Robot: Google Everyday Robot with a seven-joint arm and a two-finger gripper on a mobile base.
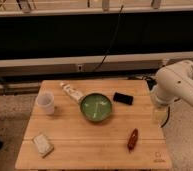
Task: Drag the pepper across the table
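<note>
— So, where did the gripper (159, 113) sit?

— Out to the right of the green bowl (96, 107), about level with it, hanging at the wooden table's (90, 145) edge under the white arm (177, 85). Whether it was spread or clamped, I couldn't tell.

— And the red pepper (133, 139)?

— Lying free on the wood, nearer the camera than the bowl and to its right, well apart from the gripper. From the gripper it lay toward the camera and a little back toward the bowl's side.

— Its long axis?

— Roughly near-to-far, the far tip leaning slightly right. I judged that a drag leftward, passing in front of the bowl, would take it broadside.

— Anything close?

— The black phone-like slab (123, 98), just right of the bowl, lay beyond the pepper.
</note>
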